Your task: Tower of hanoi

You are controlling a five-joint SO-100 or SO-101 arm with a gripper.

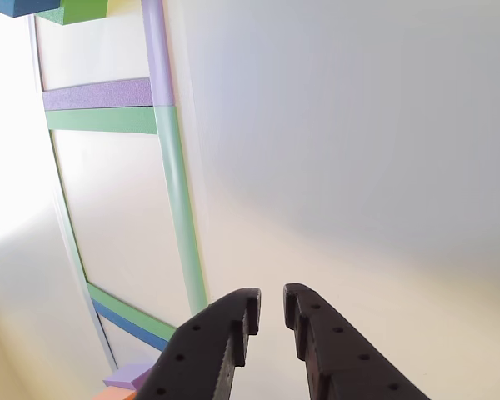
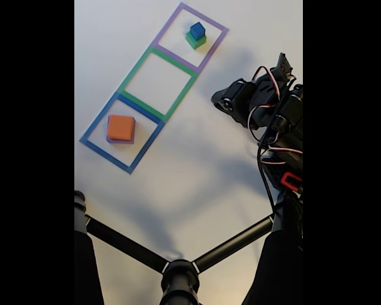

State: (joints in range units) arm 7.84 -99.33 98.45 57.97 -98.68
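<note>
The gripper [image 1: 271,321] hangs empty over the bare white table [image 1: 358,167], its dark fingers [image 1: 225,333] slightly apart with a narrow gap between them. In the fixed view the blue cube [image 2: 197,30] sits on the green block [image 2: 195,40] inside the purple outline [image 2: 178,13], while the orange block [image 2: 121,127] lies on the flat purple block [image 2: 120,140] in the blue outline [image 2: 92,127]; the green outline [image 2: 136,67] between them is free. It seems the arm is between moves (nothing is held). I judge the next move calls for reaching the small cube and opening wider. The blocks look like soft matte foam with square edges.
</note>
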